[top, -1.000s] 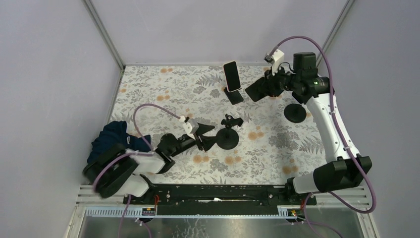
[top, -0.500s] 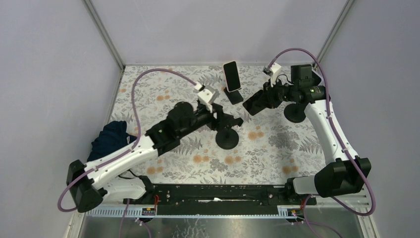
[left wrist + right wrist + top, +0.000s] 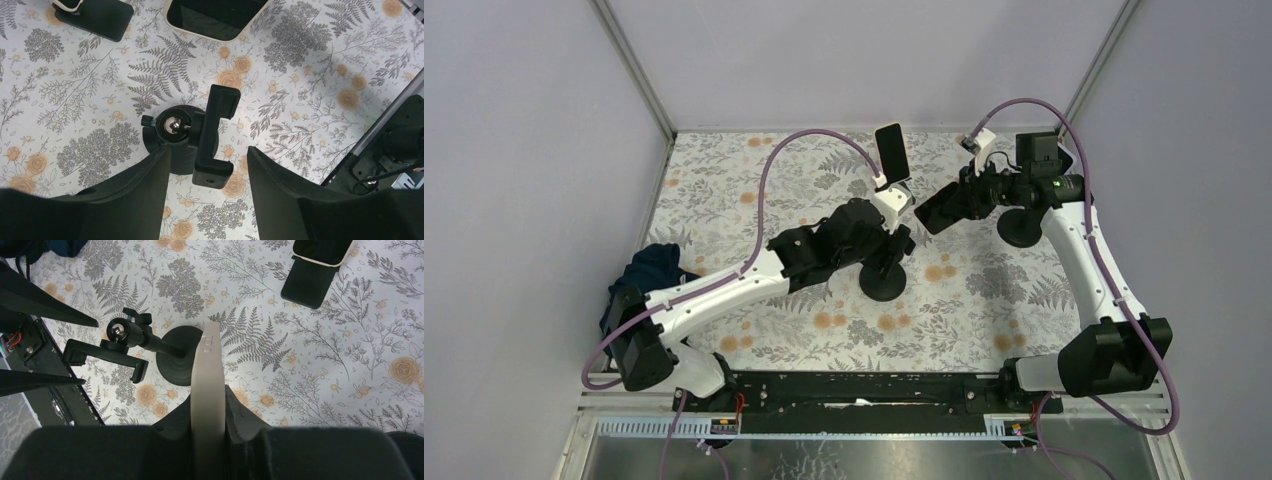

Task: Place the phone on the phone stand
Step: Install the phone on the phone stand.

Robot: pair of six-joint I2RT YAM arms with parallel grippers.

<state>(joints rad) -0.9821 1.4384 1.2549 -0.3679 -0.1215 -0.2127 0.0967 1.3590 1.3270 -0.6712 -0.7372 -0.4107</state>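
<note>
The phone (image 3: 207,375), in a beige case, stands edge-on between the fingers of my right gripper (image 3: 207,401), which is shut on it. In the top view that gripper (image 3: 937,207) hovers right of the table's middle. The phone stand (image 3: 884,272) is a black round base with a ball joint and an empty clamp (image 3: 216,135). It sits at mid-table and shows in the right wrist view as the phone stand (image 3: 176,361). My left gripper (image 3: 892,243) hangs over it, and its open fingers (image 3: 150,185) flank the clamp without touching it. The held phone's dark screen (image 3: 215,20) shows beyond.
A second phone (image 3: 891,153) leans on a black stand at the back, its base (image 3: 306,283) near the held phone. Another round black base (image 3: 1020,228) sits under the right arm. A dark blue cloth (image 3: 646,272) lies at the left edge.
My left arm has risen and shifted a little to hang over the phone stand. The right gripper with the phone has dropped slightly.
</note>
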